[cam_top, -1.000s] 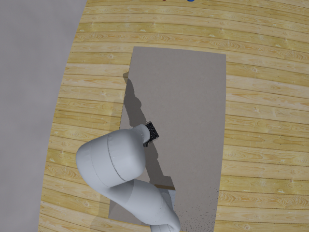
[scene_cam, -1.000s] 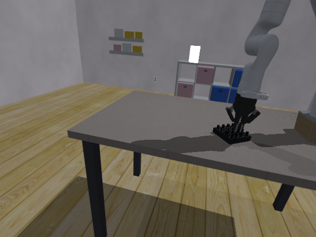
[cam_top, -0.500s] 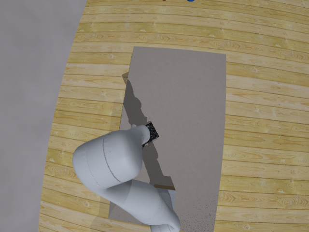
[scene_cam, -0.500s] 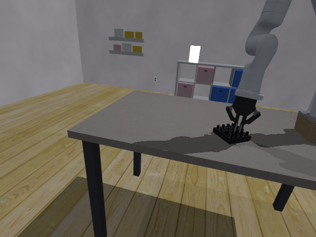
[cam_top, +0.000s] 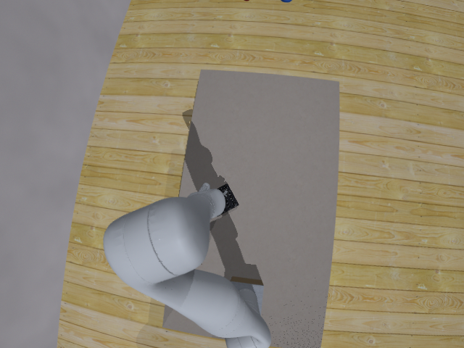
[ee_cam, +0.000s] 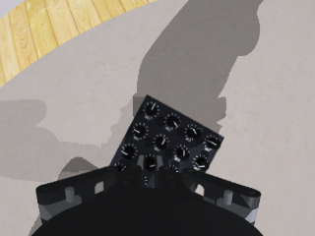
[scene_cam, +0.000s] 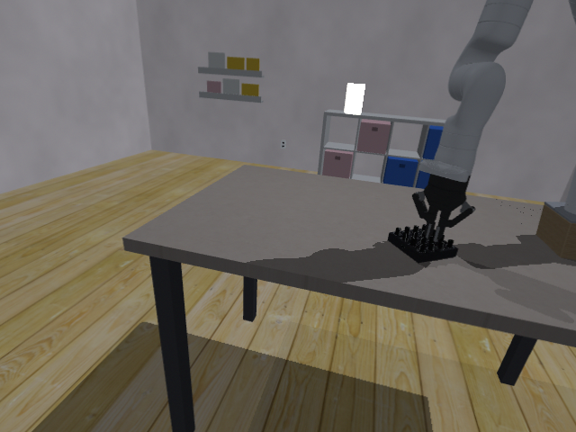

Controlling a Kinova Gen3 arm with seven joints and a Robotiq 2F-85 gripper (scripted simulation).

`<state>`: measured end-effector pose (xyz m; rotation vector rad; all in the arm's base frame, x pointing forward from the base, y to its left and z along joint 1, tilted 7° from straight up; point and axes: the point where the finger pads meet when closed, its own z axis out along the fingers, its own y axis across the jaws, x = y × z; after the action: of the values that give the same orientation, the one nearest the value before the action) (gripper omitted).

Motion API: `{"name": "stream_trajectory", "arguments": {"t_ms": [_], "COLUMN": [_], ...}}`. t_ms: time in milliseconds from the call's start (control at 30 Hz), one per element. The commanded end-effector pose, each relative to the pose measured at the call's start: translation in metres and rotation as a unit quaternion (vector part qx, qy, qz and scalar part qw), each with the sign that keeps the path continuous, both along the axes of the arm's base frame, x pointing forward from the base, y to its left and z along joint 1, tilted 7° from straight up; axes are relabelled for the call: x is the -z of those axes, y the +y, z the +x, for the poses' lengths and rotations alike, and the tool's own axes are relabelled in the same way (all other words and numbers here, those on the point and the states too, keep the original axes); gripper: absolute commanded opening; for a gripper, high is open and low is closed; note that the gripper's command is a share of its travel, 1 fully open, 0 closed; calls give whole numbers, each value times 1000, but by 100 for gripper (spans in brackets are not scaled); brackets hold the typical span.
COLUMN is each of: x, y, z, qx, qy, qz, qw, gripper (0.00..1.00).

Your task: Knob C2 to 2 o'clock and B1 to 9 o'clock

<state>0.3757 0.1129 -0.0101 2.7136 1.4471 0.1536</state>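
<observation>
Gripper [scene_cam: 433, 231] [ee_cam: 150, 163]: fingers narrowly parted; pinch cannot be told
Knob [ee_cam: 150, 164]: between fingertips
Knob box [cam_top: 233, 201] [scene_cam: 419, 256] [ee_cam: 157, 129]: below, extending ahead

Compared with a second ago, the arm's broad upper link [cam_top: 161, 239] has swung toward 9 o'clock in the top view, while the pale wrist collar [scene_cam: 444, 170], its lip formerly jutting toward 3 o'clock, now juts toward 9 o'clock in the exterior view.
</observation>
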Motion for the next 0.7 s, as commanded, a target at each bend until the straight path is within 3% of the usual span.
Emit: {"name": "stream_trajectory", "arguments": {"t_ms": [0,333,667], "x": [0,0,0], "y": [0,0,0], "z": [0,0,0], "qx": [18,82,98], "qy": [0,-1,-1], "qz": [1,9,11], "qw": [1000,997,995], "gripper": [8,8,8]}}
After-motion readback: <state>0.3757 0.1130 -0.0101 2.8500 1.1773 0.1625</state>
